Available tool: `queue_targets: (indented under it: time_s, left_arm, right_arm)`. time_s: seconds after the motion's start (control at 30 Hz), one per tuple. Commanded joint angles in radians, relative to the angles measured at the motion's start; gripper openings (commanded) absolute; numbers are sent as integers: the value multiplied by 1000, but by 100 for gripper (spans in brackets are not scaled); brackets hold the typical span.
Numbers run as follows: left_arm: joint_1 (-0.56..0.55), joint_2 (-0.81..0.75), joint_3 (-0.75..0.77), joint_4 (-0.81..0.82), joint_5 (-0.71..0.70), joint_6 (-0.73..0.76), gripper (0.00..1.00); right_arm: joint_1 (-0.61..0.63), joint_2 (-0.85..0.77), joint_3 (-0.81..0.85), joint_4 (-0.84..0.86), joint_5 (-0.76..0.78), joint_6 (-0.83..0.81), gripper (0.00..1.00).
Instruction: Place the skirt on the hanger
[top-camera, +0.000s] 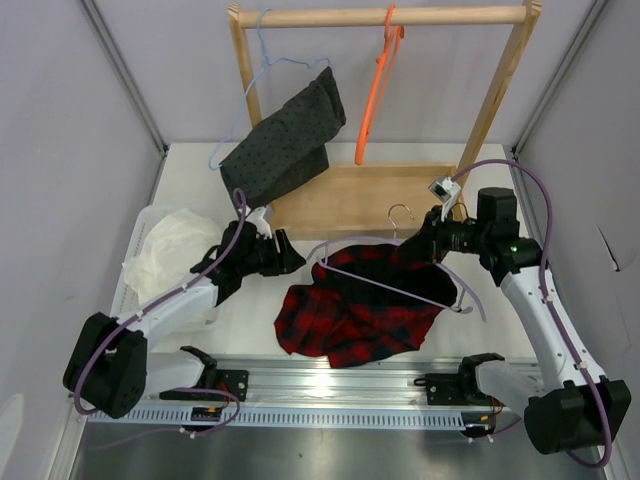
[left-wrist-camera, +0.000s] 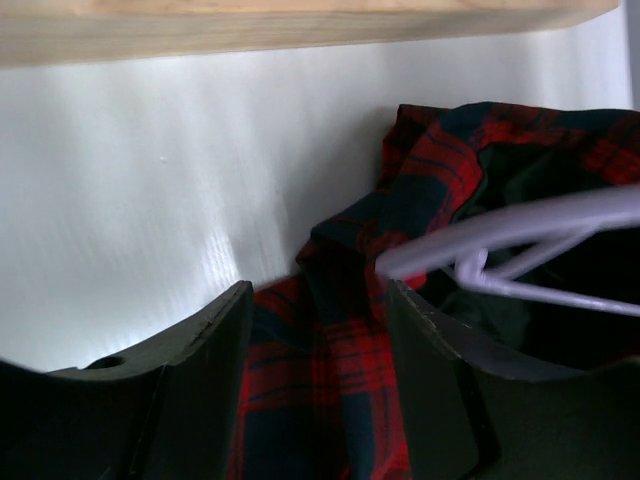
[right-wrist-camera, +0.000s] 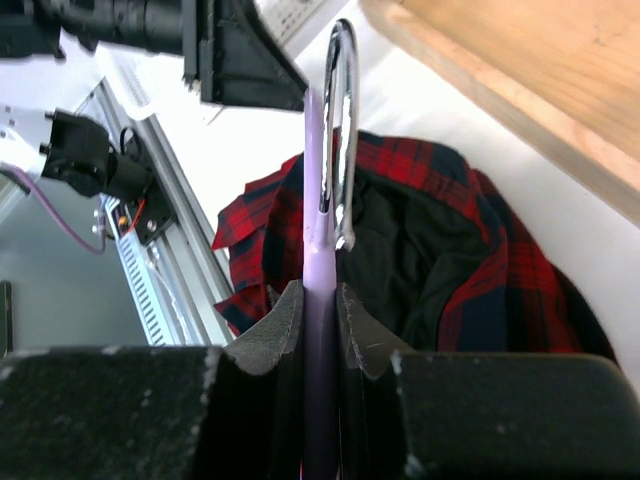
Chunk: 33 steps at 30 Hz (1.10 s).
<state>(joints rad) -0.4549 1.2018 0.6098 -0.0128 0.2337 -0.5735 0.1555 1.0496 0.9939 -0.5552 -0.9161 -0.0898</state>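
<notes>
The skirt lies crumpled on the white counter, between the two arms and just in front of the flat wooden base of a clothes rack. It is soft red-and-black plaid cloth, bunched in loose folds with a darker lining showing in the middle. Its near edge lies close to the ribbed metal rail that carries the arm bases.

The hanger, thin pale lilac plastic with a silvery hook, slants across the upper part of the cloth. Its left end pokes out past the cloth's upper left edge, and its right end reaches out past the right edge.

The right claw is clamped together on the hanger's right shoulder, just beside the hook. The left claw stands with its fingers apart at the skirt's left edge. Plaid folds show in the gap, and the hanger's tip lies just beside the right finger. Whether cloth touches either finger, I cannot tell.

Plain pale walls close in the back and both sides. On the rack's round wooden rod hang an orange hanger and a light blue hanger bearing a dark grey dotted garment. A white cloth is heaped at the counter's left edge. Bare counter shows to the left of the skirt.
</notes>
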Motion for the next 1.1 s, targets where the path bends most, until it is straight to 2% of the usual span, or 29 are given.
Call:
queue_targets:
  time_s: [0.0,0.2,0.37,0.47,0.57,0.73,0.9,1.07]
  left_arm:
    - [7,-68,-56,138,32,-123,61]
    - [7,-120,-130,185,20,-180,60]
    - [5,-148,-160,257,64,-166,60]
    - [-11,-162,-139,225,72,-123,58]
    - [-47,-197,-127,212,27,-89,58]
    - [-168,-165,-68,180,-51,-43,56]
    - [-280,-95,-61,212,-111,-68,54]
    - [-324,-38,-54,240,-181,-86,53]
  right_arm:
    - [-22,-34,5,75,0,47,0]
    - [-24,-34,3,94,-3,59,0]
    - [-27,-28,0,95,-7,58,0]
    - [-25,-26,-3,101,-6,62,0]
    - [-27,-25,-5,104,2,62,0]
    - [-27,-17,-1,116,23,74,0]
    - [-27,-11,3,127,33,82,0]
    - [-25,-10,0,127,37,82,0]
